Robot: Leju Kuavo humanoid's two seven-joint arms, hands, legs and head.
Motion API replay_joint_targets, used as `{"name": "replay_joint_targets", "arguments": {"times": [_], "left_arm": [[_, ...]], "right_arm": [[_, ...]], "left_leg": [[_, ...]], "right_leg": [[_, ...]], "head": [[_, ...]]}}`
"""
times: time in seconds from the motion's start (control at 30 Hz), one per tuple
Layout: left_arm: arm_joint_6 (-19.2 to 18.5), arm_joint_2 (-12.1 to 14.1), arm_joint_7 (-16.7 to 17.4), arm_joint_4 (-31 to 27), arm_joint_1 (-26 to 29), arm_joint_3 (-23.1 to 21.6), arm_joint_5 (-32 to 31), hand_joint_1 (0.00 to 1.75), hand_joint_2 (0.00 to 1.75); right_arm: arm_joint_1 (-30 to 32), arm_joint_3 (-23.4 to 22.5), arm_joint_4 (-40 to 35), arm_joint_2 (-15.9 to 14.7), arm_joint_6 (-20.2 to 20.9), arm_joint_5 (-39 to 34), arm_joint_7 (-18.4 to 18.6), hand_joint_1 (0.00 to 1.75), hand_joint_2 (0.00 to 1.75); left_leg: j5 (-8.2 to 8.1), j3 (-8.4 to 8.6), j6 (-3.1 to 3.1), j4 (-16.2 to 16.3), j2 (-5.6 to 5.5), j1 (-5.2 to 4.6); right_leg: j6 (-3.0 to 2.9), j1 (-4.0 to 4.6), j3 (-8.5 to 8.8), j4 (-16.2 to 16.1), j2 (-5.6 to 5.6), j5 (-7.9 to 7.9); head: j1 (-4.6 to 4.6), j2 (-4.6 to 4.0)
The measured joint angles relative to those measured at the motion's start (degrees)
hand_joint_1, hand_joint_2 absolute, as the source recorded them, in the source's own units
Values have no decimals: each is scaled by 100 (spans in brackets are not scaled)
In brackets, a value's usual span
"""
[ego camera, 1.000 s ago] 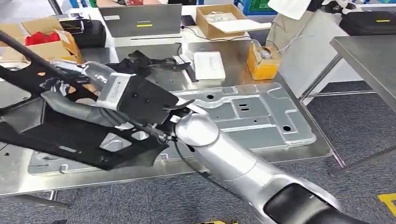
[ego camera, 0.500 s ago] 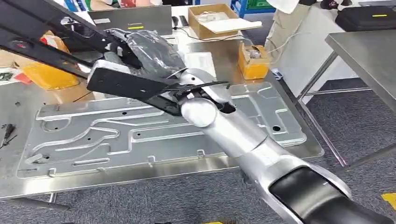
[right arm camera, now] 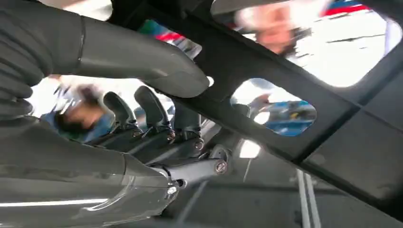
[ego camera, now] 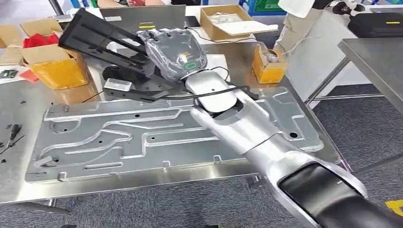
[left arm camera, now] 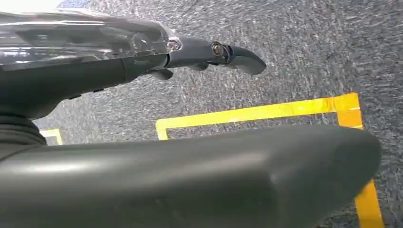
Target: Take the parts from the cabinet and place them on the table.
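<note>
The right robot hand (ego camera: pixel 172 53) grips the black frame part (ego camera: pixel 102 35) aloft, tilted over the tabletop (ego camera: pixel 19 185) for setting down, while the left robot hand (left arm camera: pixel 209 50) hangs relaxed, holding nothing.

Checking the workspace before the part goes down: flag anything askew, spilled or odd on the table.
The black frame part in the right hand is tilted up over the back of the table, above a black part. Small dark bits lie scattered at the table's left edge. The large stamped metal panel lies flat; nothing looks spilled or damaged.
</note>
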Motion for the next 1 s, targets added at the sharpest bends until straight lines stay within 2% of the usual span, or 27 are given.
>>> {"name": "replay_joint_targets", "arguments": {"times": [0.07, 0.1, 0.2, 0.27, 0.3, 0.37, 0.4, 0.43, 0.47, 0.5, 0.57, 0.6, 0.73, 0.77, 0.8, 0.83, 0.9, 0.93, 0.97, 1.0], "left_arm": [[0, -24, -35, 0, -10, -2, -2, 0, 175], [0, -42, -42, 0, -18, -2, -7, 0, 175], [4, -57, -46, 0, -5, -2, -11, 0, 175], [7, -68, -59, 0, -14, 0, -18, 0, 175], [7, -70, -64, 0, -13, 0, -20, 0, 175], [9, -70, -70, 0, -12, 0, -44, 0, 175], [9, -70, -74, 0, -7, 0, -59, 0, 175], [9, -72, -79, 0, 9, -2, -66, 0, 175], [9, -77, -98, 0, 24, 0, -77, 0, 175], [18, -76, -136, 0, 27, 0, -94, 0, 175], [48, -74, -188, 0, 10, -2, -120, 0, 175], [61, -76, -219, 0, 0, -2, -123, 0, 175], [72, -79, -335, 0, 6, -2, -153, 0, 175], [72, -90, -354, 0, 0, -2, -177, 0, 175], [79, -90, -370, 0, -11, -2, -182, 0, 175], [90, -90, -385, 0, -22, -2, -182, 0, 175], [107, -90, -420, 0, -25, -2, -188, 0, 175], [116, -90, -426, 0, -25, -2, -190, 0, 175], [125, -90, -433, 0, -23, -2, -194, 0, 175], [125, -90, -437, 0, -24, -2, -195, 0, 175]], "right_arm": [[0, 83, 233, 9, -189, 92, 35, 175, 175], [4, 131, 350, 9, -272, 105, 46, 175, 175], [102, 204, 639, 61, -408, 114, 83, 175, 175], [139, 236, 781, 144, -524, 123, 46, 175, 175], [150, 256, 865, 193, -567, 123, 16, 175, 175], [214, 287, 976, 241, -613, 132, 3, 175, 175], [248, 298, 1031, 254, -619, 134, -11, 175, 175], [289, 300, 1079, 258, -622, 129, -26, 175, 175], [331, 302, 1118, 267, -628, 121, -41, 175, 175], [367, 302, 1144, 282, -637, 119, -69, 175, 175], [415, 302, 1181, 315, -652, 123, -131, 175, 175], [439, 302, 1201, 324, -661, 123, -157, 175, 175], [604, 348, 1247, 363, -670, 103, -242, 175, 175], [634, 398, 1245, 372, -663, 84, -251, 175, 175], [650, 449, 1236, 374, -654, 70, -258, 0, 0], [667, 498, 1229, 376, -648, 42, -260, 0, 0], [732, 618, 1223, 374, -615, -4, -266, 0, 0], [777, 656, 1216, 374, -593, -41, -266, 0, 0], [814, 728, 1177, 372, -548, -80, -266, 0, 0], [829, 774, 1148, 374, -519, -113, -266, 0, 0]], "left_leg": [[-33, 45, -34, -8, -16, -2], [-45, 38, -56, -4, -21, -33], [-24, 59, -151, -68, -15, -10], [-102, 58, -203, -37, 3, -9], [-264, -45, -202, 184, 4, -12], [-682, -470, -222, 1078, 3, -16], [-804, -676, -234, 1488, 4, -18], [-786, -766, -235, 1643, 6, -16], [-662, -724, -241, 1530, 7, -16], [-432, -565, -243, 1175, 10, -11], [73, -82, -246, 163, 17, 4], [-12, 1, -235, 22, 15, -20], [8, -7, -109, -20, 9, -28], [23, 12, -67, -40, 18, -1], [22, 17, -34, -45, 18, 2], [20, 20, -18, -45, 18, 2], [17, 26, -8, -44, 18, 0], [15, 31, -5, -42, 17, 0], [11, 40, -4, -42, 15, 0], [6, 48, -6, -42, 9, -1]], "right_leg": [[-74, 13, 428, -998, 3, 484], [-91, 43, 502, -1074, 9, 419], [-143, 64, 509, -1154, 20, 391], [-208, 7, 565, -1266, 10, 440], [-240, 5, 571, -1273, 3, 437], [-256, 21, 579, -1272, -10, 429], [-263, 29, 580, -1271, -16, 425], [-265, 32, 586, -1270, -16, 423], [-262, 31, 590, -1267, -12, 419], [-260, 29, 595, -1263, -7, 414], [-221, 23, 609, -1222, 6, 376], [-188, 75, 583, -1186, 13, 357], [-125, 62, 573, -1192, 23, 375], [-82, 53, 559, -1149, 16, 304], [-40, 49, 485, -950, 4, 155], [-12, 24, 325, -582, 1, -54], [24, -3, -112, 367, -1, -431], [29, -12, -239, 617, -2, -465], [31, -16, -235, 572, -2, -369], [22, -17, -93, 262, -2, -156]], "head": [[0, 0], [-9, 0], [-4, 0], [-9, 0], [-11, 0], [-11, 0], [-11, 0], [-11, 0], [-11, 0], [-11, 0], [-11, 0], [-15, 0], [4, 0], [4, 0], [24, 0], [26, 0], [26, 0], [26, 0], [26, 0], [26, 0]]}}
